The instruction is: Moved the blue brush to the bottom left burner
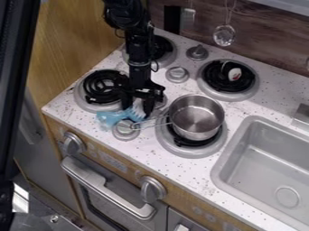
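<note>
Near a silver pot [196, 118] on a burner [192, 152], beside a gray knob [125, 131], with black gripper [138, 110] pointing down at blue brush [112, 118], too hard to tell if open or holding

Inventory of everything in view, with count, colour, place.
blue brush: 1, blue with white bristles, front left of stove, at the gripper
pot: 1, silver, on bottom right burner, wire handle toward the brush
burners: 4, black coils, silver pans, two by two
small object: 1, white and red, on top right burner
countertop knobs: at least 3, silver, between burners
front knobs: 2, silver, front panel
oven handle: 1, silver, below front knobs
sink: 1, grey, right
metal fitting: 1, silver, right edge, behind sink
hanging utensils: 3, one black, two silvery, back wall
countertop: 1, speckled white
robot arm: 1, black, from top edge
gripper: 1, black, over brush
</note>
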### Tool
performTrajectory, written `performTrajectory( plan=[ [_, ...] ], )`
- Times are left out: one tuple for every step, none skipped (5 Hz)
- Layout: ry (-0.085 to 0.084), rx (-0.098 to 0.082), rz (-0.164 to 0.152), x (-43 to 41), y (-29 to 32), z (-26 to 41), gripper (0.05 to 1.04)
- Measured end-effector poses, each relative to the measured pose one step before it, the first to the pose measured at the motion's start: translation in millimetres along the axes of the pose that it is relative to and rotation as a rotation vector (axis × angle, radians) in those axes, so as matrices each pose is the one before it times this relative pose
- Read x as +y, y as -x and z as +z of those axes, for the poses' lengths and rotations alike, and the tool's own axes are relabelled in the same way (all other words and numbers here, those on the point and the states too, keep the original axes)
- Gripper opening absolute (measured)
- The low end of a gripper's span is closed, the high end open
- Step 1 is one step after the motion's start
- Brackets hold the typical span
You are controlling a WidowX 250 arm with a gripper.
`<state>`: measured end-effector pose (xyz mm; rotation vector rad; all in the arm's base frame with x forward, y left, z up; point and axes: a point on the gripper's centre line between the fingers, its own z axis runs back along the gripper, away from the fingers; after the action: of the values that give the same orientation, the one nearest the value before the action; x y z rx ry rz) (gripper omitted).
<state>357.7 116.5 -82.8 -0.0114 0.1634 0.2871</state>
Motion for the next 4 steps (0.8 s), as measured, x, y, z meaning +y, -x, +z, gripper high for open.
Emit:
performTrajectory(
  plan=[
    [-0.0150,0.0060,-0.0277,-4.27,-4.91,8.59,0.596],
    [0.0280,-0.0391,-0.0134,-15.58,-8.75,7.64,0.595],
    [0.0292,-0.0972,0.0356,-1.09,-23.83,24.70,0.595],
    [0.0054,-0.0226,0.0816,13.89,-12.89,17.28,0.595]
  ],
)
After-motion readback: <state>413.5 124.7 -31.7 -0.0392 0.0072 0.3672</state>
